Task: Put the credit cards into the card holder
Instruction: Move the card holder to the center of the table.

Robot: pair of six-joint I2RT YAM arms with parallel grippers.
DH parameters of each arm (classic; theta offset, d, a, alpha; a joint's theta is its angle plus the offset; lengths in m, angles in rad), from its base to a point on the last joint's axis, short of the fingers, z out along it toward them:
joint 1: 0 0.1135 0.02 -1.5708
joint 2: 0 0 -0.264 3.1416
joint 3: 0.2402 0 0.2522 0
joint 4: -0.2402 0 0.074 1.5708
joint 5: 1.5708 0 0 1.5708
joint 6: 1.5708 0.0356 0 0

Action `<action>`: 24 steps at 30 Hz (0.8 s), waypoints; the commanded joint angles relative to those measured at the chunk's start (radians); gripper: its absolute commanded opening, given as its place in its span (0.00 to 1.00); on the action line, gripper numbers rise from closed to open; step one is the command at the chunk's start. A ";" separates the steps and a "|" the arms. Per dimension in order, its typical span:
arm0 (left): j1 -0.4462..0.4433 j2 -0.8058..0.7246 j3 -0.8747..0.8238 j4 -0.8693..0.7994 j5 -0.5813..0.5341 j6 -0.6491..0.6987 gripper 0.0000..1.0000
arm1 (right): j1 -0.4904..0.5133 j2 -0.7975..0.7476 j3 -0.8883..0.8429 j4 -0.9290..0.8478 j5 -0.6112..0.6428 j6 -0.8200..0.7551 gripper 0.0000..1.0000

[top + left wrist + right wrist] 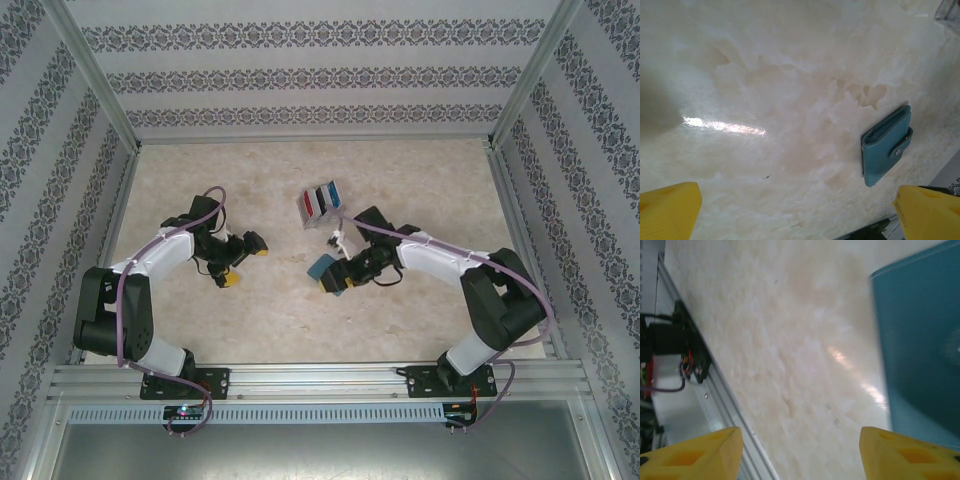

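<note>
Teal-blue card holder [886,145] on a cream, beige-mottled marble table [400,170]. Red, black and blue credit cards [322,199] in a pale grey rack [306,212]. Yellow fingertips [667,210]. Grey floral-striped walls [300,75].

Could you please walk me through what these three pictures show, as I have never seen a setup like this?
Two robot arms stand bolted at the near edge of a pale marbled table. The overhead picture looks down from above and behind them; the other two come from cameras on each wrist, with yellow fingertips at the bottom. The left gripper is open and holds nothing. The right gripper is beside the small teal-blue folding card holder, which lies closed on the table; whether it grips it I cannot tell. Behind it, red, black and blue plastic credit cards stand in a pale grey slotted rack.
</note>
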 commanded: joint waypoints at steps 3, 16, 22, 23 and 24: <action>-0.025 -0.011 -0.014 0.029 0.043 -0.013 1.00 | -0.125 -0.057 -0.046 0.016 0.174 0.040 0.65; -0.169 0.088 -0.064 0.144 0.210 -0.061 1.00 | -0.025 0.148 0.029 0.024 0.013 0.004 0.62; -0.169 0.090 -0.080 0.194 0.173 -0.109 0.99 | 0.088 0.181 0.096 -0.037 -0.141 -0.058 0.57; -0.169 0.096 -0.078 0.192 0.166 -0.110 0.99 | 0.088 0.168 0.087 -0.020 -0.141 -0.042 0.58; -0.169 0.100 -0.075 0.190 0.159 -0.106 0.99 | 0.082 0.156 0.078 -0.006 -0.129 -0.030 0.59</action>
